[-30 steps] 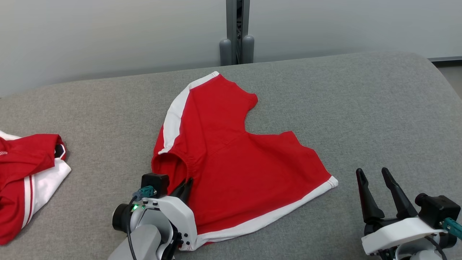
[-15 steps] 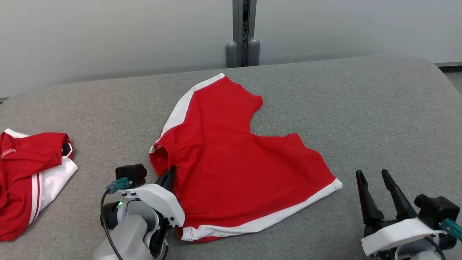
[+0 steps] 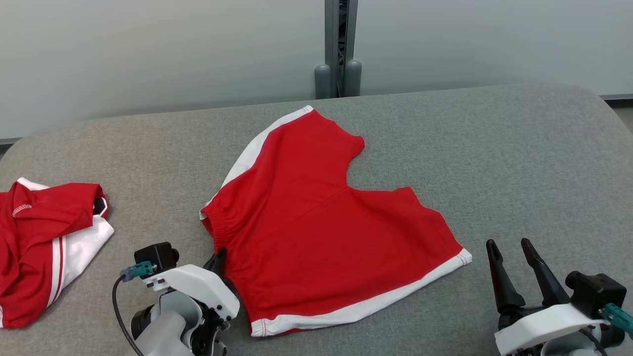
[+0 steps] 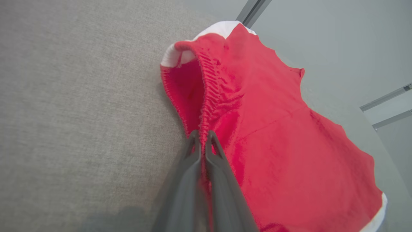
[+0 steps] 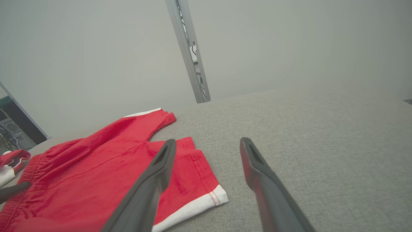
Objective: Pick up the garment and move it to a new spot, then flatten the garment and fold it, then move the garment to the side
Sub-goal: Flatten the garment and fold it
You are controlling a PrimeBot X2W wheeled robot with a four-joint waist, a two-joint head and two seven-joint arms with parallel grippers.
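The garment (image 3: 316, 227) is a pair of red shorts with white side stripes, lying mostly flat in the middle of the grey padded table (image 3: 519, 163). My left gripper (image 3: 219, 258) is shut on its elastic waistband at the near left; in the left wrist view the fingertips (image 4: 194, 138) pinch the gathered waistband of the garment (image 4: 273, 129). My right gripper (image 3: 509, 247) stands open at the lower right, apart from the cloth. In the right wrist view the right gripper (image 5: 206, 143) is open above the table, with the garment (image 5: 106, 161) to its left.
A second red and white garment (image 3: 44, 242) lies crumpled at the table's left edge. A grey post (image 3: 339, 49) stands behind the table against a pale wall. Bare grey surface stretches to the right of the shorts.
My left gripper has pulled the waistband leftward and toward me, drawing the shorts flatter. The head view has shifted slightly. The right gripper has stayed put.
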